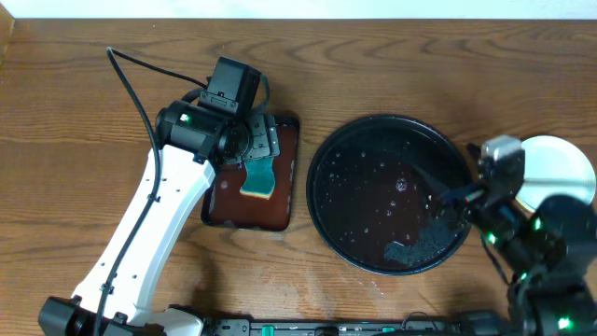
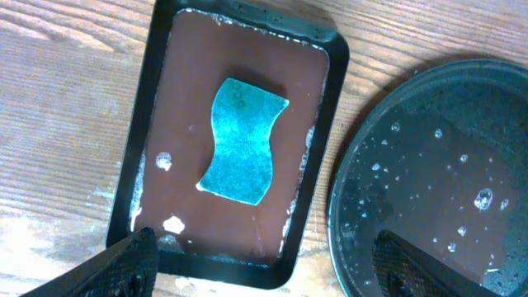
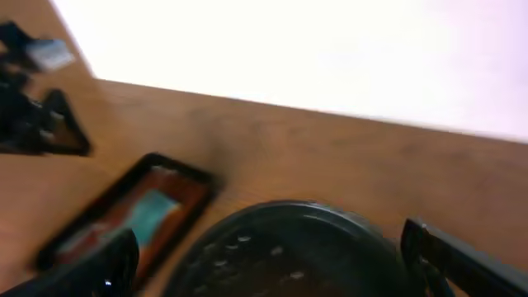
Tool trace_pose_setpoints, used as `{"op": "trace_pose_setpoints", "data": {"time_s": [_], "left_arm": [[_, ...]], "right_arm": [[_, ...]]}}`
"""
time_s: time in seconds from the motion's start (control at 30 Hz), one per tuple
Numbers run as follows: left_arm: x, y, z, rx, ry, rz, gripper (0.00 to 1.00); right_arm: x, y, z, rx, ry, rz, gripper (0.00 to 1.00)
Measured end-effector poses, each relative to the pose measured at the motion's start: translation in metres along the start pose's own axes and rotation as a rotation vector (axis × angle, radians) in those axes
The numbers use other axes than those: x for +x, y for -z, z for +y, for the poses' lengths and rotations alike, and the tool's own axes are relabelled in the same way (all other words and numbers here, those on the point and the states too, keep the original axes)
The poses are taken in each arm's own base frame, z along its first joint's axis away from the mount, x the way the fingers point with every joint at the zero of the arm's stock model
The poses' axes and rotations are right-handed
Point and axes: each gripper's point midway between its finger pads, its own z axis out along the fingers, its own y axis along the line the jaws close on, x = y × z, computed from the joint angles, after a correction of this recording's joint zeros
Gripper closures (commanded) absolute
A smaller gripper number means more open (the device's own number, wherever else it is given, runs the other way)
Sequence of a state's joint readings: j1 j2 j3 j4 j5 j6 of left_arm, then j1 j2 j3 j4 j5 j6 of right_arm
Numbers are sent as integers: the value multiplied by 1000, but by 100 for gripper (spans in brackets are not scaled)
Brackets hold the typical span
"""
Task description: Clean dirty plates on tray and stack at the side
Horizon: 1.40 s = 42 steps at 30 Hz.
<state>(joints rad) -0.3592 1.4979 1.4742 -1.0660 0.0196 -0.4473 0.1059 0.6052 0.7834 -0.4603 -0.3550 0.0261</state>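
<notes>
The white plate lies at the right edge of the overhead view, just beside the black tray and partly hidden by the right arm; the tray, in the middle right, is wet with drops. The right gripper hangs over the tray's right part, jaws released wide and empty. The left gripper, also spread wide and empty, hovers left of centre over the small red-brown tray, in which the blue sponge lies.
</notes>
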Motion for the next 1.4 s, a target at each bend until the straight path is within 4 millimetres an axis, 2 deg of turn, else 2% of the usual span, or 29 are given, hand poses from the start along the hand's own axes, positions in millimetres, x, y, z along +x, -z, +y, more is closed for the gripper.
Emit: {"op": "trace_pose_setpoints", "data": {"time_s": [0.23, 0.4, 0.67, 0.8, 1.4], "left_arm": [[0, 0, 0, -1, 0, 1, 17], [0, 0, 0, 1, 0, 0, 17], [0, 0, 0, 0, 0, 1, 17], [0, 0, 0, 0, 0, 0, 17], [0, 0, 0, 0, 0, 0, 17]], "right_arm": [[64, 19, -12, 104, 150, -48, 1], [85, 25, -19, 155, 200, -140, 1], [114, -4, -34, 180, 242, -257, 1], [133, -12, -37, 179, 234, -225, 1], [137, -13, -38, 178, 229, -206, 1]]}}
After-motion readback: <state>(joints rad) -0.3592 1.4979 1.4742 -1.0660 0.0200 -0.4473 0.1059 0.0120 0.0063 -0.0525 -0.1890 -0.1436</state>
